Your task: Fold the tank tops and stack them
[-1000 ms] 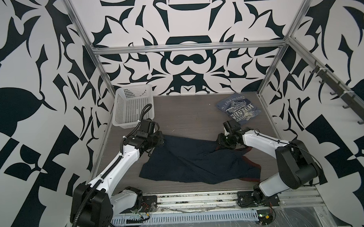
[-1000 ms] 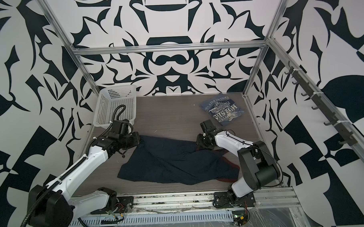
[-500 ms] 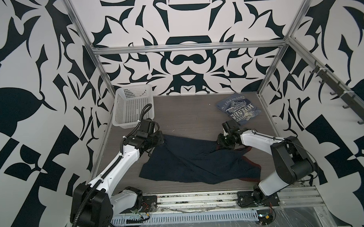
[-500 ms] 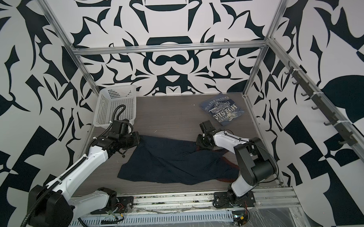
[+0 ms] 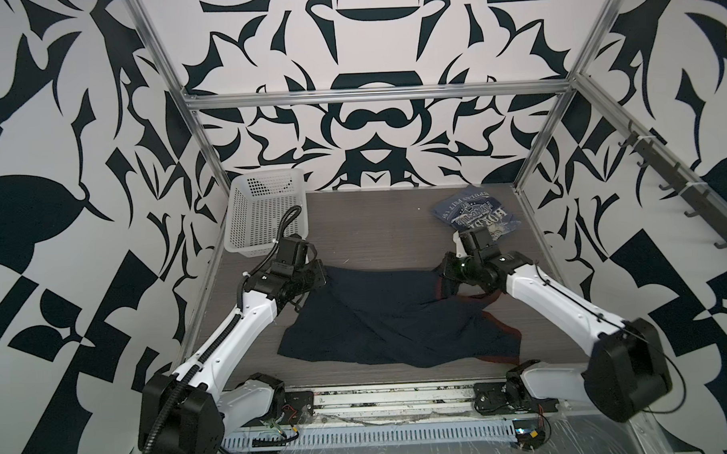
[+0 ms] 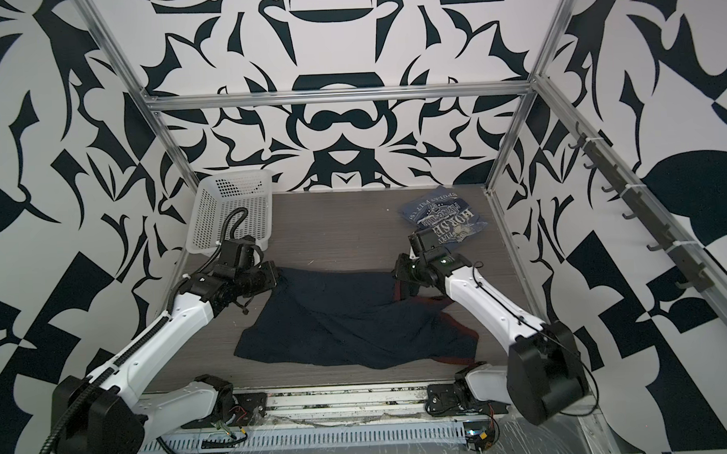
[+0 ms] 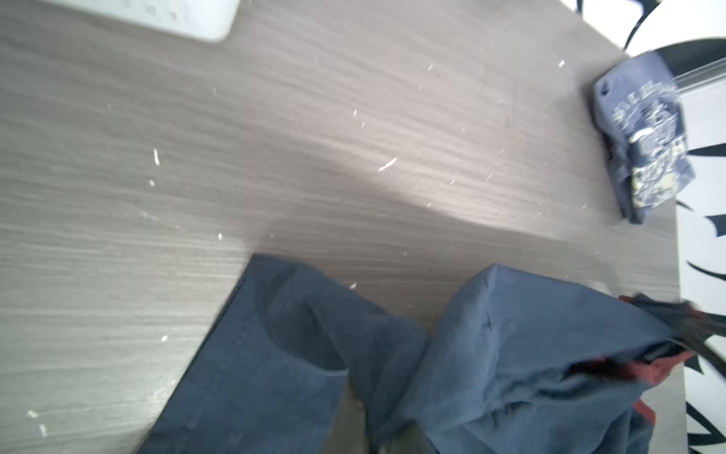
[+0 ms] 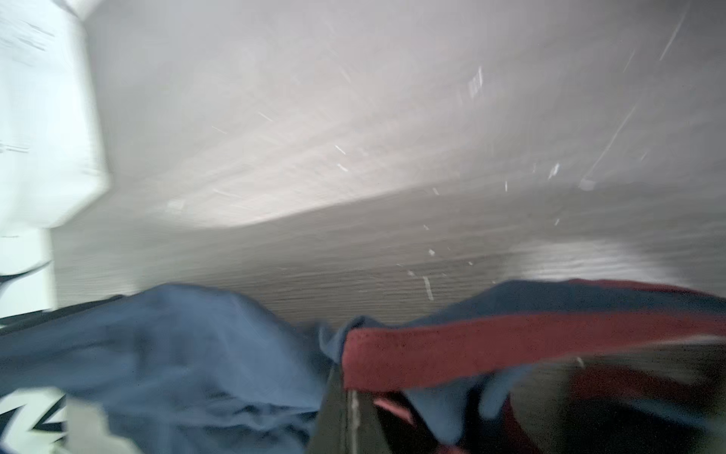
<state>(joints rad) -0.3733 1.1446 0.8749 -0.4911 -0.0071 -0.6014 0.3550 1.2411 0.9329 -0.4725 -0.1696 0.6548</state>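
Observation:
The navy tank top [image 5: 390,318] [image 6: 348,320], red-trimmed, lies spread and rumpled across the middle of the table in both top views. My left gripper [image 5: 324,277] [image 6: 278,276] is shut on its far left corner, and the cloth [image 7: 530,353] bunches over the fingers in the left wrist view. My right gripper [image 5: 444,271] [image 6: 396,272] is shut on its far right edge, with the red trim [image 8: 510,346] lying across the jaws. The slate-blue tank top [image 5: 473,211] [image 6: 442,217] [image 7: 644,137], with its lettered print, lies folded at the back right corner, just behind the right wrist.
A white perforated basket [image 5: 265,210] [image 6: 232,212] stands at the back left, close behind my left wrist. The grey wood table [image 5: 374,232] is bare between the basket and the slate-blue top. Patterned walls and metal frame posts close the table in. A hook rail [image 5: 676,184] runs along the right wall.
My right gripper's jaws have closed on the navy top's red-trimmed edge, and that arm's elbow has swung toward the front. The left gripper has held its grip in place.

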